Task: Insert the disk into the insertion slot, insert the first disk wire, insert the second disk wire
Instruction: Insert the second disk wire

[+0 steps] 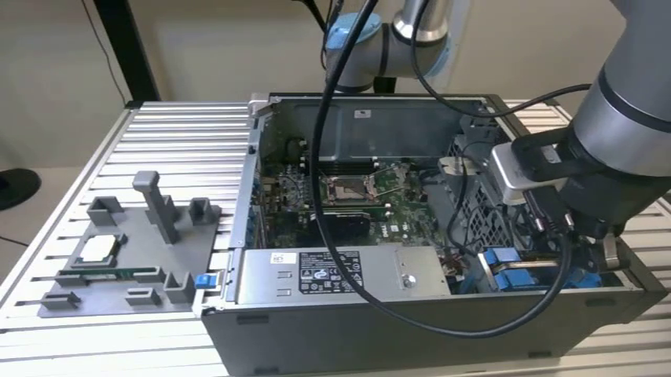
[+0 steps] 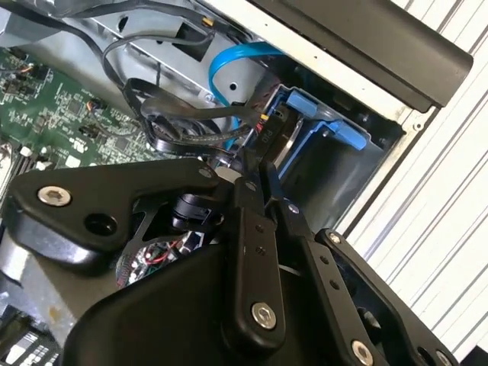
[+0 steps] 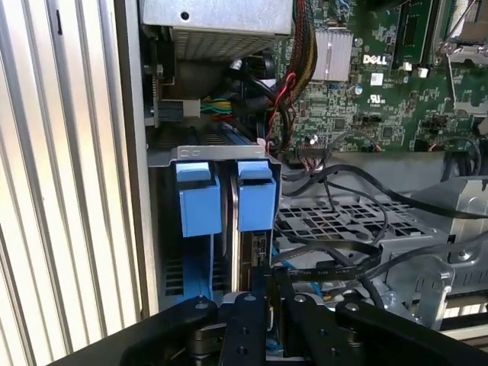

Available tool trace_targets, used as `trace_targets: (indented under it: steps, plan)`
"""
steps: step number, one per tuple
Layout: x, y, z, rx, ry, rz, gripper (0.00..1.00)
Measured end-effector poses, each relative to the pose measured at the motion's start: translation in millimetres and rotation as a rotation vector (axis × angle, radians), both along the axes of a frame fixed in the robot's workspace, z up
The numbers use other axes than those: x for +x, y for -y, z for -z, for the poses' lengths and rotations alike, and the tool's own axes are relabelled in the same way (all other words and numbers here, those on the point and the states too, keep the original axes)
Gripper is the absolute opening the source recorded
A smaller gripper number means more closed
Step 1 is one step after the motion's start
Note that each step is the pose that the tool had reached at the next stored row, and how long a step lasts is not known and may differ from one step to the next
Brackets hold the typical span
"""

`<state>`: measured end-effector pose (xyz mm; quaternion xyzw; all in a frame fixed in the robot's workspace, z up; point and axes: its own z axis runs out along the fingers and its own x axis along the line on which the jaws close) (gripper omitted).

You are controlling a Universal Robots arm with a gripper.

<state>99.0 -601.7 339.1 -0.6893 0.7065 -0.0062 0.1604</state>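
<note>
The disk stands on edge in the insertion slot, between two bright blue tabs. In the exterior view the slot's blue rails lie at the near corner of the open computer case, on that view's right, with the arm's wrist above them. My gripper sits at the disk's end with its black fingers drawn close on a black wire plug. A blue flat wire loops down to the same end of the disk.
A grey power-supply box and the green motherboard lie inside the case. Loose black cables cross a perforated metal cage. A grey fixture plate rests on the slatted table at the exterior view's left.
</note>
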Motion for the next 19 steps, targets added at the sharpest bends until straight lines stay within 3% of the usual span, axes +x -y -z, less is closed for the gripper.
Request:
trace_targets:
  steps: [14, 19]
  plan:
    - [0.0, -2.0, 6.1, -0.0008, 0.002, 0.0, 0.0]
    - [0.0, -2.0, 12.4, -0.0032, 0.002, 0.001, 0.0]
